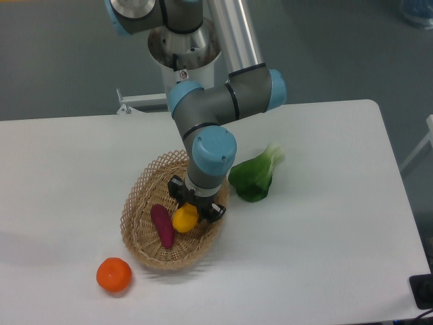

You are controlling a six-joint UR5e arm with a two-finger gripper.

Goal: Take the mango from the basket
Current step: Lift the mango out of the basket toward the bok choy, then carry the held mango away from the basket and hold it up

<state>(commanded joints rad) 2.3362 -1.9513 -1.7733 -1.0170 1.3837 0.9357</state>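
The mango [185, 219], a smooth yellow-orange oval, lies in the right half of the tan wicker basket [139, 203]. My gripper [192, 211] reaches down into the basket from above, directly over the mango. Its black fingers [216, 212] stand on either side of the fruit's upper end. The fingertips are hidden behind the wrist and the mango, so I cannot tell whether they press on it. The mango's lower end shows below the gripper.
A dark purple oblong vegetable [162, 225] lies in the basket just left of the mango. A round orange fruit [114, 275] sits on the white table [325, 223] at the basket's front left. A green leafy vegetable [256, 177] lies right of the basket.
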